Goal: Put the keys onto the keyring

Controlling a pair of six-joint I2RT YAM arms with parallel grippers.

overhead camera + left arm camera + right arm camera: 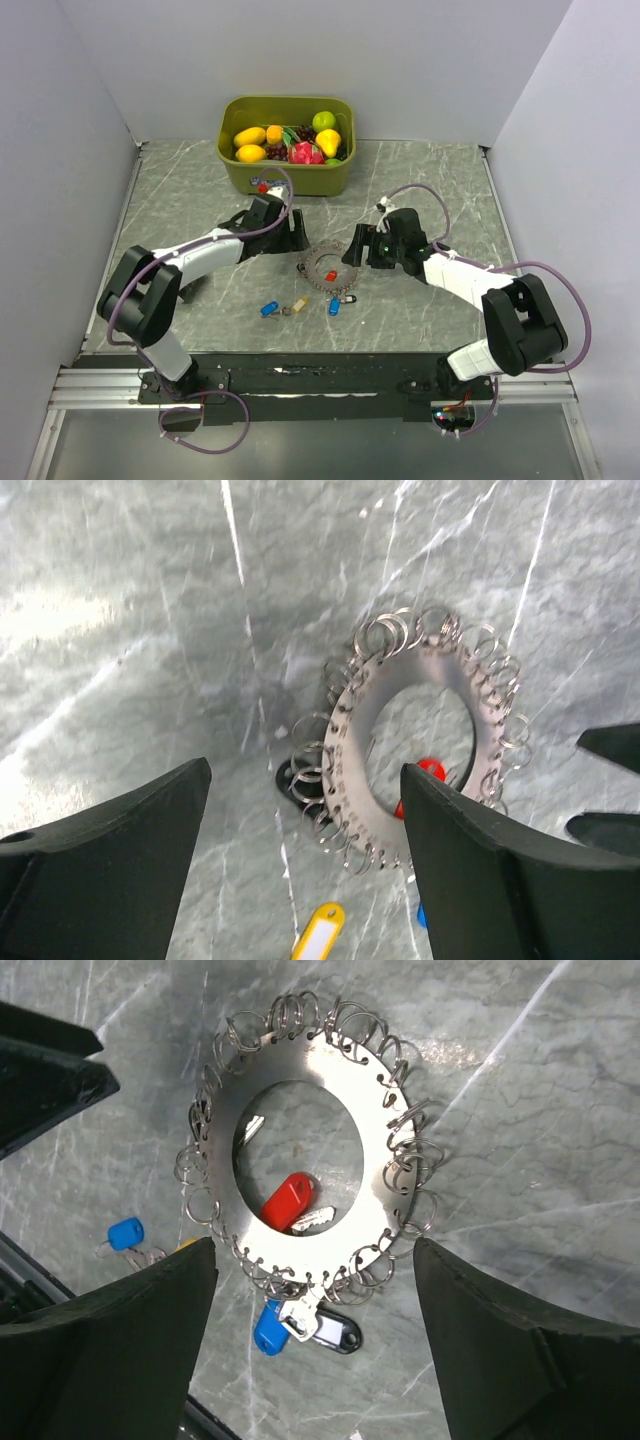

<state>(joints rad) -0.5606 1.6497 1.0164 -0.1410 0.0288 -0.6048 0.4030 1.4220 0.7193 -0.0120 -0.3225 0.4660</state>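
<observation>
The keyring [312, 262] is a flat silvery metal ring edged with many small wire loops; it lies on the marble table between my grippers and shows in the left wrist view [352, 765] and the right wrist view [385, 1150]. A red key [331, 277] lies inside its hole [288, 1200]. A blue key [268, 309], a yellow-orange key [298, 304] and another blue key [335, 306] with a dark tag [340, 1336] lie just in front of it. My left gripper [291, 232] is open and empty at the ring's left. My right gripper [358, 248] is open and empty at its right.
An olive bin [285, 176] of toy fruit stands at the back, behind the left gripper. Grey walls close in the table on the left, right and back. The black rail [320, 378] with the arm bases runs along the near edge.
</observation>
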